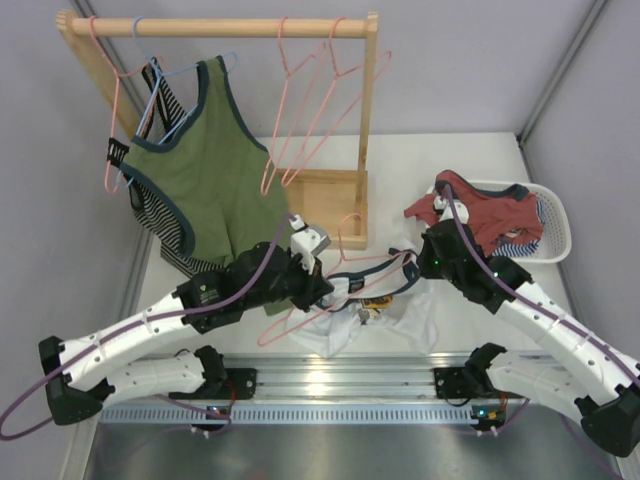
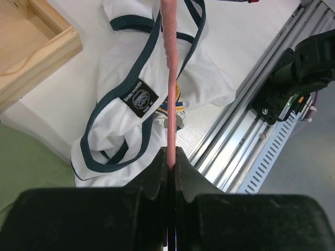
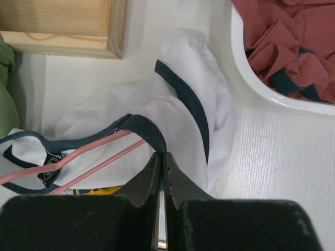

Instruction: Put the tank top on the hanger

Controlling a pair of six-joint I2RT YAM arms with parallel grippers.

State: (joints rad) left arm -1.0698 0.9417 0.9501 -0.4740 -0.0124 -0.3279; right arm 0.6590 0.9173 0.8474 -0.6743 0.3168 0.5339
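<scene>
The white tank top (image 1: pixel 385 312) with navy trim lies crumpled on the table between the arms, its label (image 2: pixel 141 98) facing up. My left gripper (image 1: pixel 322 288) is shut on the pink wire hanger (image 2: pixel 169 78), which runs out from the jaws over the fabric. In the top view the hanger (image 1: pixel 288 324) is held in the air across the tank top. My right gripper (image 3: pixel 161 155) is shut on a navy-trimmed strap of the tank top (image 3: pixel 183 120), and two pink hanger wires (image 3: pixel 97 154) pass under that strap.
A wooden rack (image 1: pixel 225 27) at the back holds an olive tank top (image 1: pixel 205 170), a striped garment and spare pink hangers (image 1: pixel 310 110). Its wooden base (image 1: pixel 330 195) stands behind the grippers. A white basket (image 1: pixel 555 215) with a red garment (image 3: pixel 293 42) sits right. A metal rail (image 1: pixel 330 385) lines the near edge.
</scene>
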